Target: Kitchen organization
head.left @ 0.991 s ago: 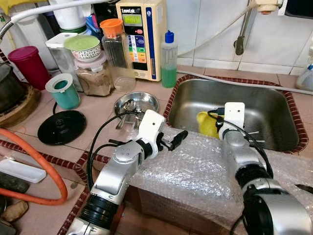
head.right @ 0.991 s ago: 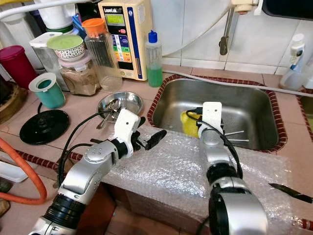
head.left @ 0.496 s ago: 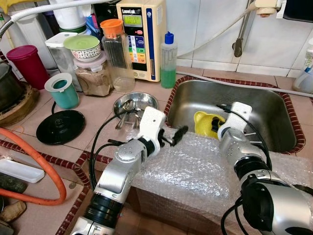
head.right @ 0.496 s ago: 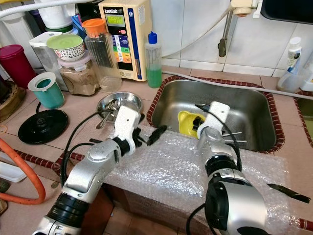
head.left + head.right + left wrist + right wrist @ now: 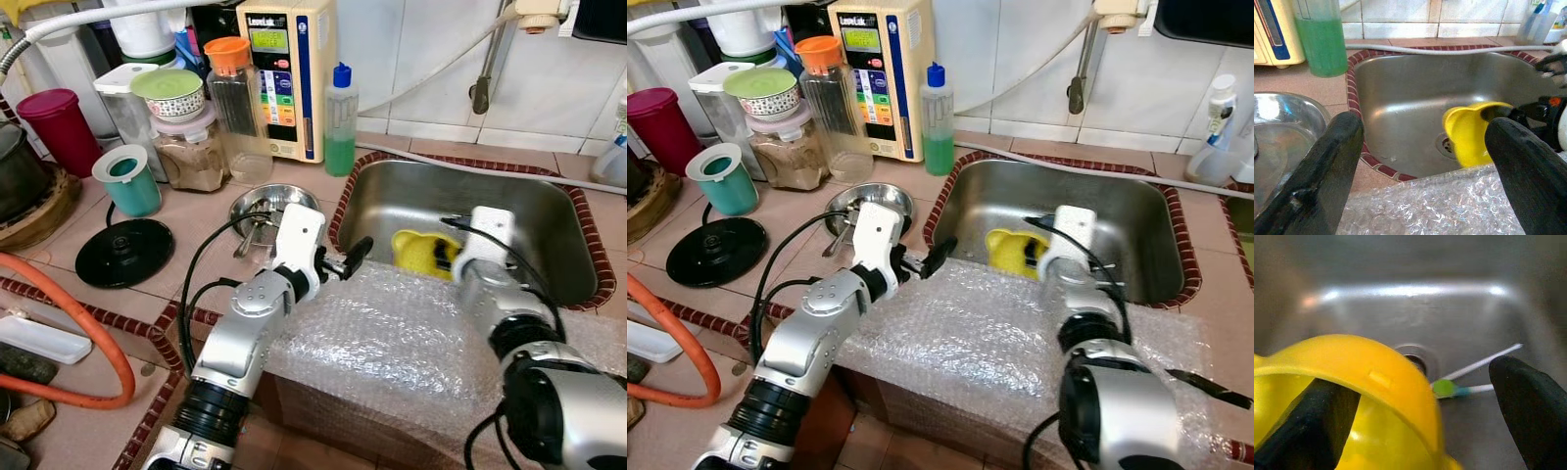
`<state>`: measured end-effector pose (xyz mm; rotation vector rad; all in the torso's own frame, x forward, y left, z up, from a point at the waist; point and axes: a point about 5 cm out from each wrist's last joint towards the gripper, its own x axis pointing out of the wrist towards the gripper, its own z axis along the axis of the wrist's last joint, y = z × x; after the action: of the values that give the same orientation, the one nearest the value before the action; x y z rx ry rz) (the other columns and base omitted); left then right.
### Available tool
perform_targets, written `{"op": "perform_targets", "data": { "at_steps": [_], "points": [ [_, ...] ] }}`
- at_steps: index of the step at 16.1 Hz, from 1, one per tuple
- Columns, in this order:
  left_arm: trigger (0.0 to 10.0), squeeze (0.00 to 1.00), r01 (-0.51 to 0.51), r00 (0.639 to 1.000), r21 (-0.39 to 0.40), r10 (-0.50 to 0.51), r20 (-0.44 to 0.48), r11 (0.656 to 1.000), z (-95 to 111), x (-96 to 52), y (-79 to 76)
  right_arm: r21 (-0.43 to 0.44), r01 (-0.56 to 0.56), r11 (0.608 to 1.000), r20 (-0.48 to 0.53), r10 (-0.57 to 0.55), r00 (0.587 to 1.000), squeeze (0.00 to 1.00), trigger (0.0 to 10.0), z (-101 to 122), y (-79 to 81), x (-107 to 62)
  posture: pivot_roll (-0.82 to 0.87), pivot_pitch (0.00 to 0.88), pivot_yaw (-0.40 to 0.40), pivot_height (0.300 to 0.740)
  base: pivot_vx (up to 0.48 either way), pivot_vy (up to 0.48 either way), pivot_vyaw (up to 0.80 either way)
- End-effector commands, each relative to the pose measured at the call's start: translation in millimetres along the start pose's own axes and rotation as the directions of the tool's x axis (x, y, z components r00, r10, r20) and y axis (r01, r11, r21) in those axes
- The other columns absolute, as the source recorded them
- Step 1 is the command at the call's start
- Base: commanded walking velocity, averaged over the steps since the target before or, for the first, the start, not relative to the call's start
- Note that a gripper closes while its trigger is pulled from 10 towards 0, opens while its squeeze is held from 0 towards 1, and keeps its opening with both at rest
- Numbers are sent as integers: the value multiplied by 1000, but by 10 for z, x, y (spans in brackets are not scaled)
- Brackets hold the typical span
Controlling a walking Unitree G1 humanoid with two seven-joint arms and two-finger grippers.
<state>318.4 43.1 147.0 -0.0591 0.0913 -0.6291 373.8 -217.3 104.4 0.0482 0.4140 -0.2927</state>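
Observation:
A yellow bowl (image 5: 416,250) with small ears stands tilted on its edge near the drain of the steel sink (image 5: 411,191). My right gripper (image 5: 447,253) reaches down into the sink at the bowl's rim. In the right wrist view one black finger (image 5: 1312,421) sits inside the yellow bowl (image 5: 1352,357) and the other finger (image 5: 1530,411) stays well outside it, so the gripper is open astride the rim. My left gripper (image 5: 348,259) hovers open over the bubble wrap (image 5: 392,333) at the sink's near left corner, with nothing between its fingers (image 5: 1327,161).
A steel bowl (image 5: 269,204) with spoons sits left of the sink. Behind it stand a green soap bottle (image 5: 339,122), jars and a teal cup (image 5: 127,181). A black lid (image 5: 124,253) and an orange hose (image 5: 108,343) lie to the left. Thin utensils (image 5: 1449,387) lie by the drain. A knife (image 5: 1205,384) rests on the wrap.
My right wrist has shifted to the right inside the sink, and the yellow bowl still stands tilted on its edge. The left gripper has edged closer to the sink's corner.

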Motion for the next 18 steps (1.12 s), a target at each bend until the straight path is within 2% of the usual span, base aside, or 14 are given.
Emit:
{"op": "perform_targets", "data": {
  "at_steps": [1,2,4,5,6,7,8,10,12,13,15,16,17,18],
  "points": [
    [10000,1000,-30,999,14,30,16,999,51,12,51,-17,30,999,-19,-31,999,1000,10000,-55,-69,0,-44,0,80,740,0,0,0],
    [10000,1000,-86,996,13,86,28,996,80,12,126,38,3,999,-42,-2,999,1000,10000,-77,-99,3,-45,0,85,740,0,0,0],
    [10000,1000,-183,982,9,183,43,983,121,2,277,-128,-30,991,-55,23,998,1000,10000,-145,-130,0,-42,0,89,740,0,0,0],
    [10000,1000,-210,977,3,210,47,978,133,-1,319,-165,-34,986,-71,22,997,1000,10000,-179,-156,-1,-42,0,89,740,0,0,0],
    [10000,1000,-225,974,-17,225,39,974,131,-5,353,4,-271,963,-128,269,955,1000,10000,-248,44,-34,-42,0,92,740,0,0,0],
    [10000,1000,-226,973,-17,227,38,974,130,-8,360,21,-203,979,-119,204,972,1000,10000,-243,-41,-22,-39,0,92,740,0,0,0],
    [10000,1000,-225,974,-15,225,39,974,128,-11,358,164,-133,977,-113,153,982,1000,10000,-231,-145,-12,-37,0,91,740,0,0,0],
    [10000,1000,-227,973,-16,227,37,974,118,-8,349,120,-165,979,-97,176,980,1000,10000,-195,-106,-14,-40,0,93,740,0,0,0],
    [10000,1000,-227,973,-18,227,35,974,116,9,326,-46,1,999,-46,-3,999,1000,10000,-82,-322,5,-39,0,87,740,0,0,0],
    [10000,1000,-231,972,-19,231,38,973,121,11,333,17,-18,1000,-14,19,1000,1000,10000,-13,-375,8,-40,0,89,740,0,0,0],
    [10000,1000,-252,966,-21,253,44,967,150,7,380,123,-60,991,-67,68,995,1000,10000,-39,-344,7,-43,0,88,740,0,0,0],
    [10000,914,-259,964,-21,260,47,966,159,4,407,53,22,998,-29,-21,999,1000,10000,-1,-471,7,-37,0,85,740,0,0,0],
    [10000,0,-264,963,-23,264,47,964,165,-1,428,127,-45,991,-55,52,997,980,10000,-20,-385,7,-39,0,88,740,0,0,0],
    [10000,0,-255,966,-25,256,36,967,145,0,425,-24,-6,1000,-33,5,999,914,10000,-2,-426,6,-39,0,88,740,0,0,0]
  ]
}}
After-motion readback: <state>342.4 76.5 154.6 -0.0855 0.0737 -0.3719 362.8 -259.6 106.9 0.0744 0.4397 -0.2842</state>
